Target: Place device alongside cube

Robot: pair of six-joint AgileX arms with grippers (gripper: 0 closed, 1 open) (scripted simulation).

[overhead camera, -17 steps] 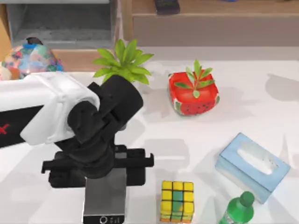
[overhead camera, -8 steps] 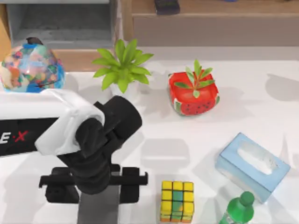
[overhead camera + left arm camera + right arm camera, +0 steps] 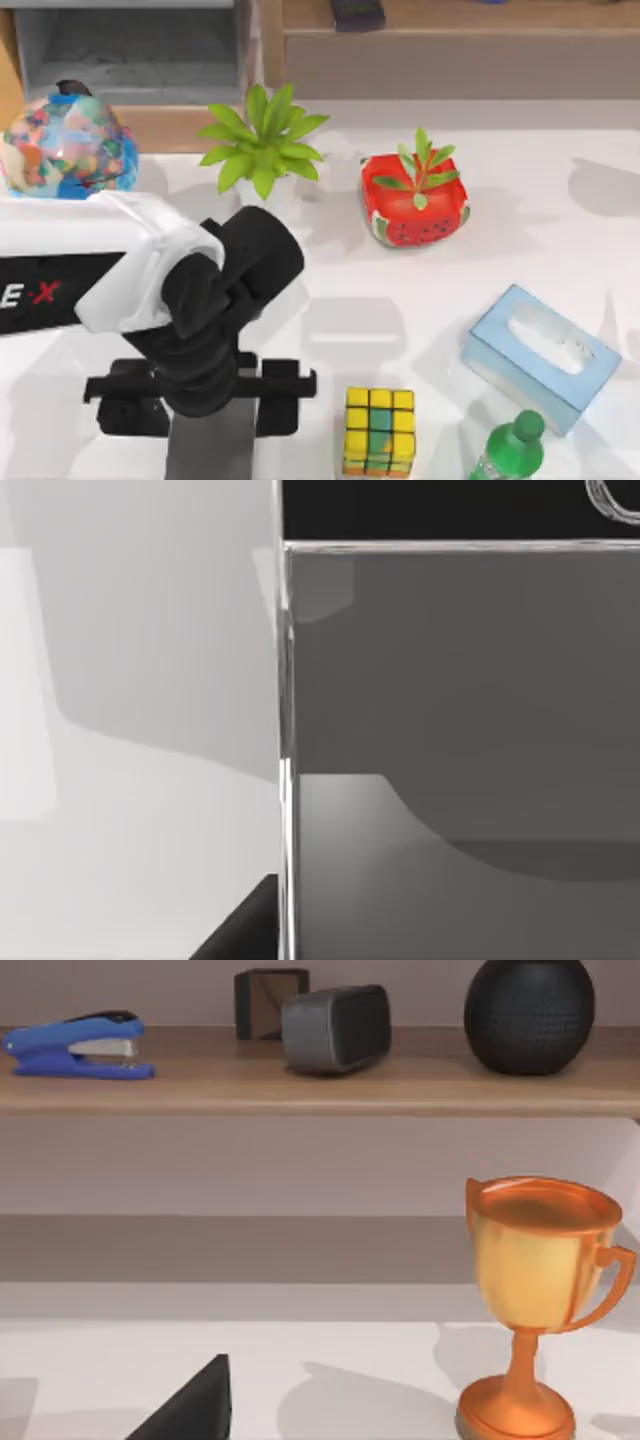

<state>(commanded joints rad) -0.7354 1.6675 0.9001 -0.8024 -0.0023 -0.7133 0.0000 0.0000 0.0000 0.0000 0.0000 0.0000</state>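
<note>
- Your left arm (image 3: 90, 270) is the biggest thing here. It reaches in from the left side of the table (image 3: 400, 310) toward the near edge.
- Your left claw (image 3: 200, 400) sits low at that near edge, with its black cross bar right over the phone (image 3: 212, 450).
- You can see the grey phone poking out under the claw, and it runs off the near edge of the top view. It looks pinched between the claw's two sides, so the claw seems closed on it.
- In the left wrist view you see the phone's screen (image 3: 460, 730) from very close, with its shiny silver edge.
- The blue tissue box (image 3: 540, 357) lies on the right side.
- The red melon pot (image 3: 415, 205) stands toward the back, with a green plant (image 3: 262, 140) to its left.
- The cube (image 3: 379, 431) sits just right of the phone, with a small gap between them.
- You cannot tell how your right claw stands; its wrist view looks at a gold cup (image 3: 535, 1300) and a shelf (image 3: 300, 1085).
</note>
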